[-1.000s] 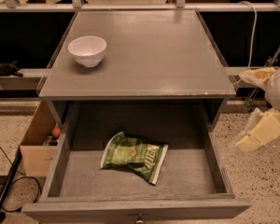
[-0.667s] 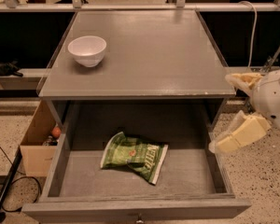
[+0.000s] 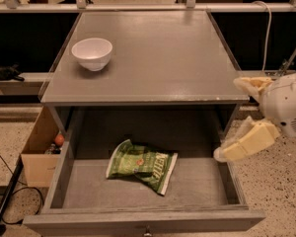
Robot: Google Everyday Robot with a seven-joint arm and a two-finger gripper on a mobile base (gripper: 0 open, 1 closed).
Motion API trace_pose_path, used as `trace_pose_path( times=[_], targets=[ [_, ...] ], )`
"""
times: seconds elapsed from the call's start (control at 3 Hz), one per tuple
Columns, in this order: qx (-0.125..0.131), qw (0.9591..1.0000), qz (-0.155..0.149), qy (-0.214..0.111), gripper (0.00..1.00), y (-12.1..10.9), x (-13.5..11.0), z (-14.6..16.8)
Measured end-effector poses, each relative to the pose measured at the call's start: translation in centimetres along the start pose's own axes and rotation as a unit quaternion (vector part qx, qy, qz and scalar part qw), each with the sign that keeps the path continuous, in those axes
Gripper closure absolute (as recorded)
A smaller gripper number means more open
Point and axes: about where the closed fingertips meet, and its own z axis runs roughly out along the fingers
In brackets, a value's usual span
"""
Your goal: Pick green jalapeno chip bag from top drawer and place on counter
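The drawer [image 3: 91, 189] stands pulled fully out below the counter [image 3: 163, 48], its low side walls and front rim bare. The chip bag [image 3: 142, 164] lies flat on the drawer bottom, a little left of the middle and toward the front. Bare grey bottom shows on all sides of it, with the widest stretches to its right and behind it. Above the drawer, the counter holds only a white bowl [image 3: 92, 53] near the middle of its left edge, and the rest of the top is open surface. Left of the drawer a cardboard box [image 3: 38, 154] sits on the speckled floor [image 3: 278, 186], close to the drawer's side wall.

The gripper [image 3: 230, 118] hangs at the drawer's right side, reaching in from the right edge. Its two cream fingers [image 3: 249, 141] are spread wide apart and hold nothing. The upper one sits level with the counter's front right corner, and the lower one angles down over the drawer's right wall. It is well apart from the bag.
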Motion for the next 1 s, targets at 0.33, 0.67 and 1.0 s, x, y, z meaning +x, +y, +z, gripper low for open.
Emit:
trace_pose_path(
  times=[0.33,0.67,1.0],
  targets=[
    [-0.005,0.9998,0.020,-0.003,0.00,2.8,0.0,3.8],
    [-0.012,0.9992,0.037,0.006,0.00,8.1,-1.5,9.6],
    [-0.032,0.9978,0.054,0.020,0.00,12.9,-0.4,15.7]
  ],
)
